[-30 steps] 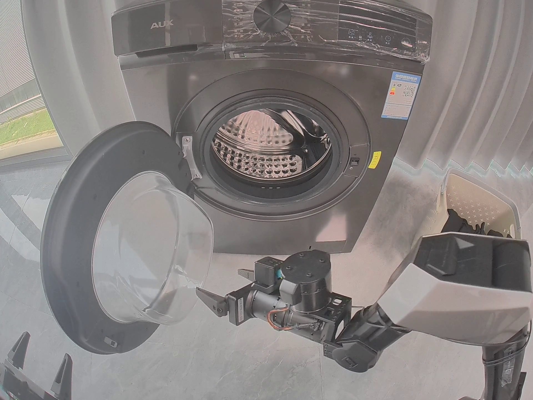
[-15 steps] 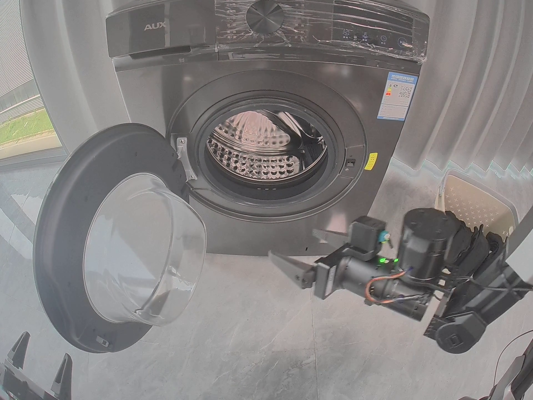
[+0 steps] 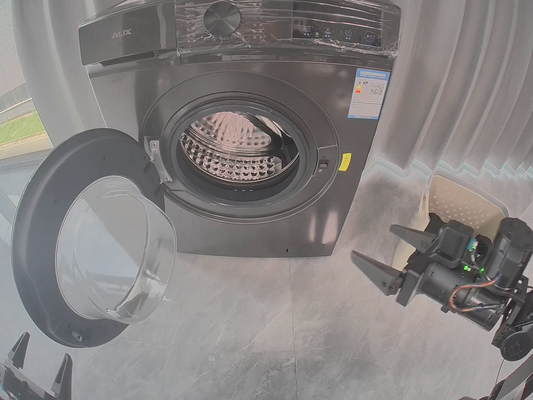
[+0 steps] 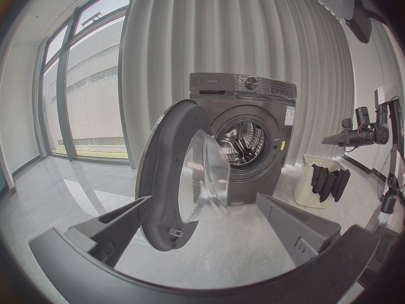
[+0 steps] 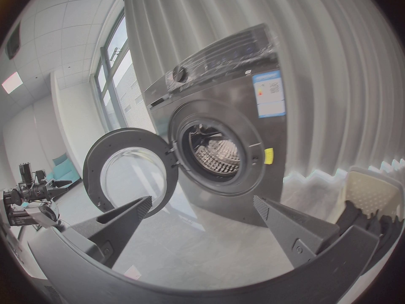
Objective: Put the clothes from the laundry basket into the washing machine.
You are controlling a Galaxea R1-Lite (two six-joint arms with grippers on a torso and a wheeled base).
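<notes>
head view: washing machine drum (image 3: 233,151) bare, clothes (image 4: 329,181) in the laundry basket (image 3: 461,195), right gripper (image 3: 375,244) wide open and empty beside it, nothing loaded yet.

I count one washing machine (image 3: 127,95) in the upper middle of the frame. It has one door (image 3: 39,223), one dial (image 3: 221,18), one blue-and-white label (image 3: 368,93) and one yellow sticker (image 3: 345,161). One laundry basket (image 3: 461,204) sits at the right edge. Dark clothes (image 4: 329,182) hang over its rim in four folds (how many garments, I cannot tell). Two left fingers (image 3: 62,376) are lower left and two right fingers (image 3: 377,272) lower right.
</notes>
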